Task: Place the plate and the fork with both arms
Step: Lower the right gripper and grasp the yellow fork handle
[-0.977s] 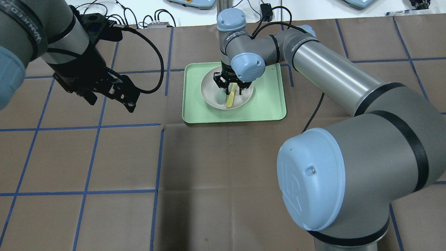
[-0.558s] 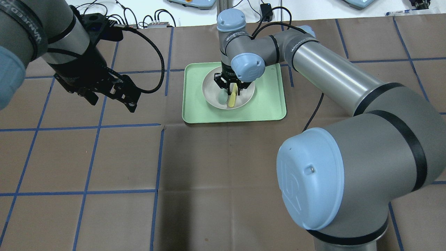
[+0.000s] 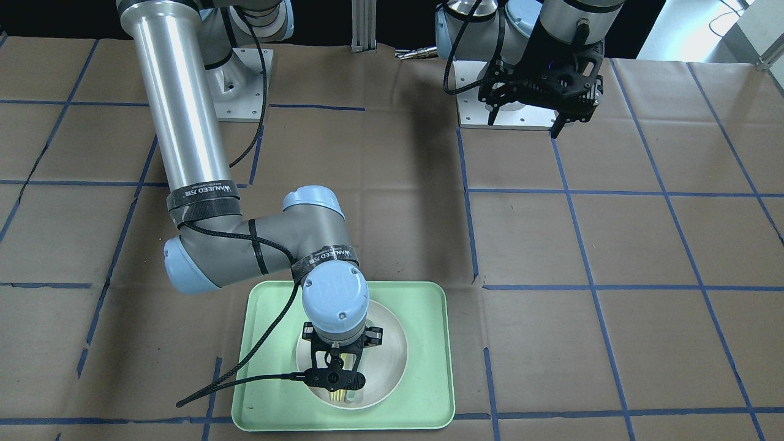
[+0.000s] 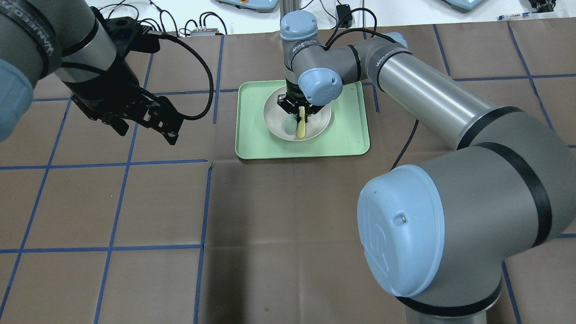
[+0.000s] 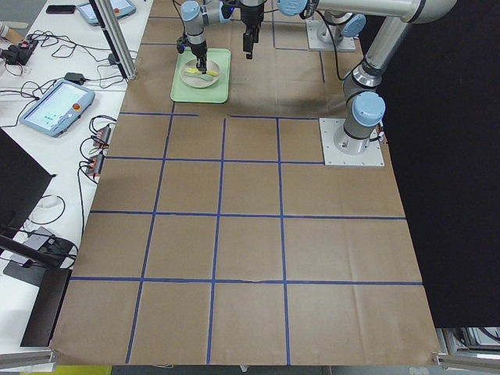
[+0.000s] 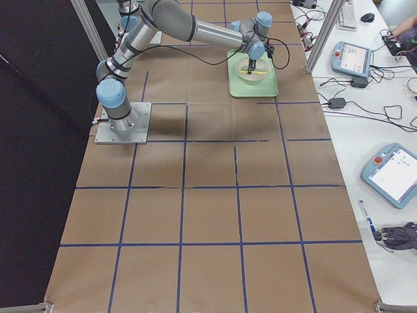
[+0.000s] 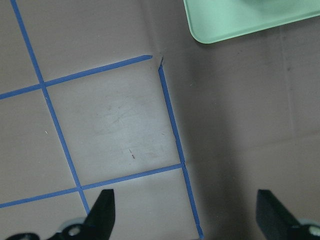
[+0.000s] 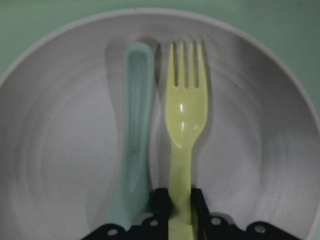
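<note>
A wide table (image 4: pixel 157 202) covered in brown paper and marked into squares by blue tape fills the scene. A mint-green rectangular tray (image 4: pixel 348 132) lies flat on it, and everything else is placed from this tray.

The right arm (image 4: pixel 427 99), a thick silver and grey tube with light-blue joint caps, reaches out over the tray and bends straight down above its middle. The left arm (image 4: pixel 54 40) hangs above the bare table, well apart from the tray, on the robot's left of it.

A round off-white plate (image 4: pixel 321 119) sits inside the tray, near its middle.

The left gripper (image 7: pixel 186 215) is black, spread wide and holding nothing. It points down at the paper just off the tray's near left corner.

The right gripper (image 4: pixel 300 112) hangs low over the plate, its fingers drawn narrow and pinching the handle of the fork (image 8: pixel 185 115).

A grey-green spoon (image 8: pixel 135 140) lies in the plate, inside the tray. The pale-yellow fork is just beside it, lengthwise and parallel, tines pointing away from the gripper. Whether the tines touch the plate cannot be told.
</note>
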`<action>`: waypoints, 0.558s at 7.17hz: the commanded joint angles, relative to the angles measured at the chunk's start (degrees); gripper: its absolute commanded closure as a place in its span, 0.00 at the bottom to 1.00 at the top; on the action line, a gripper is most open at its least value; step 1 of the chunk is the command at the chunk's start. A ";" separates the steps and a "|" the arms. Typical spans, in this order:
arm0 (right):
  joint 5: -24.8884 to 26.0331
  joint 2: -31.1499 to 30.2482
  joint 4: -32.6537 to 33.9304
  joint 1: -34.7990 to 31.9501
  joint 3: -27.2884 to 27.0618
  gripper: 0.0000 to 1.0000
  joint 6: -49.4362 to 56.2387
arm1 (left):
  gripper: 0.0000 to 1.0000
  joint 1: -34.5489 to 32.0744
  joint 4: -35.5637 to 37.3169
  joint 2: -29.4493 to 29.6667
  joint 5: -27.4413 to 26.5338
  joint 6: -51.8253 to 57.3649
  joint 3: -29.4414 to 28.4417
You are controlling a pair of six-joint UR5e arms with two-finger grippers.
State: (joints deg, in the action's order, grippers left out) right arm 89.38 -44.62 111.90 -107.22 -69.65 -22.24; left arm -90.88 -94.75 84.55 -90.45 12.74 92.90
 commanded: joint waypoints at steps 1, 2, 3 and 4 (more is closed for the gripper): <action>0.09 -0.46 -0.46 0.00 1.08 0.99 -0.09 | 0.00 0.09 0.00 0.00 0.01 0.00 0.00; 0.09 -0.55 -2.46 -0.09 3.10 0.99 -0.09 | 0.00 0.09 0.00 0.00 0.01 0.00 0.00; 0.09 -0.73 -5.61 0.00 5.20 0.99 -0.09 | 0.00 0.09 0.00 0.00 0.01 0.00 0.00; 0.09 -1.08 -8.86 0.00 7.23 0.99 0.00 | 0.00 0.09 0.00 0.00 0.01 0.00 0.00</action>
State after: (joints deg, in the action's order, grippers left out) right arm 89.47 -45.35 106.76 -107.25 -64.92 -22.30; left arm -90.80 -94.75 84.55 -90.44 12.75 92.90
